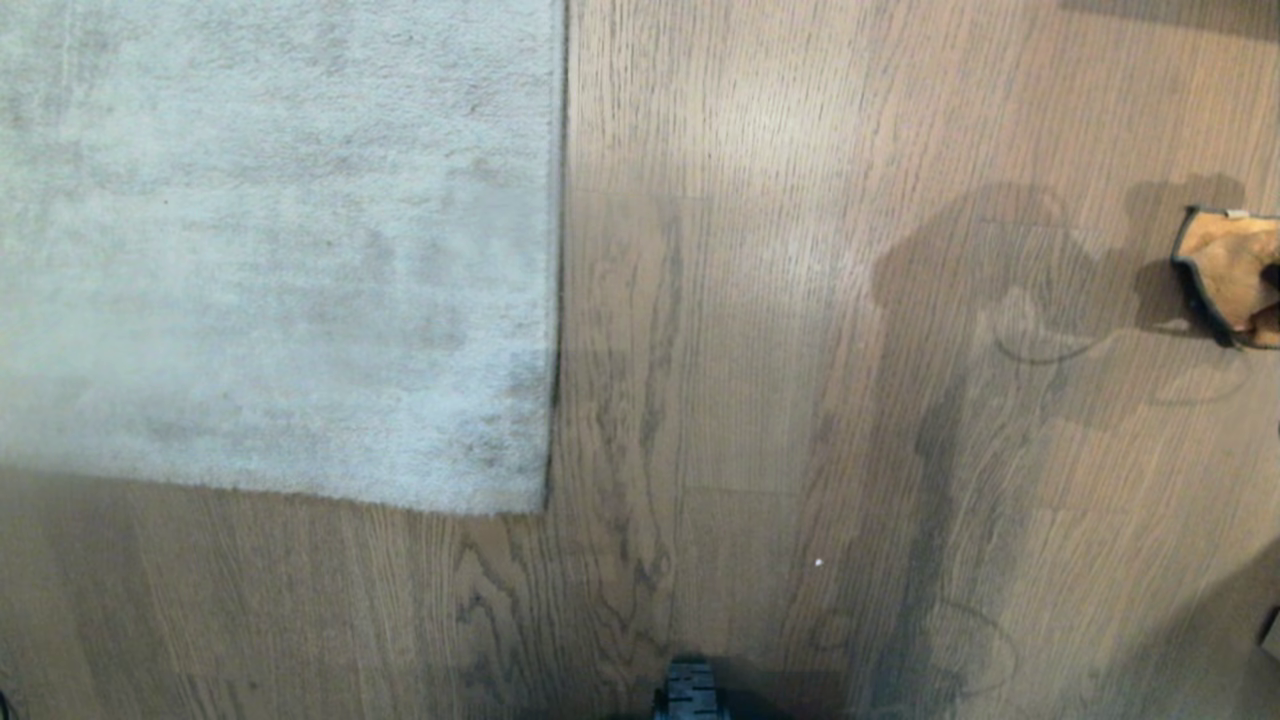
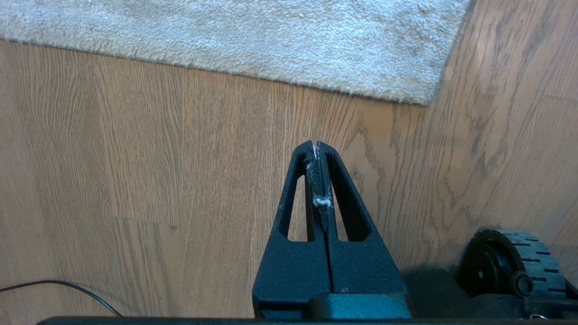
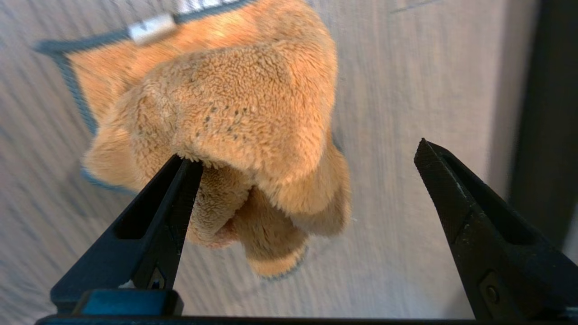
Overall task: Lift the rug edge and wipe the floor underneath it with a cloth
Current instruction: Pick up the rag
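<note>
The pale grey rug lies flat at the upper left of the head view, and the rug edge (image 1: 556,250) runs straight down to a square corner (image 1: 540,505). The wood-grain floor (image 1: 760,330) fills everything else. The orange-tan cloth (image 1: 1232,272) sits bunched on the floor at the far right edge. In the right wrist view my right gripper (image 3: 307,155) is open, low over the cloth (image 3: 235,108), one fingertip (image 3: 187,169) against the fuzzy folds, the other out over bare floor. My left gripper (image 2: 317,145) is shut on nothing, parked above the floor short of the rug corner (image 2: 422,97).
A black base wheel (image 1: 690,692) shows at the bottom of the head view and also in the left wrist view (image 2: 510,264). A thin black cable (image 2: 58,289) lies on the floor. A small white speck (image 1: 819,563) sits on the planks. Arm shadows cross the floor right of the rug.
</note>
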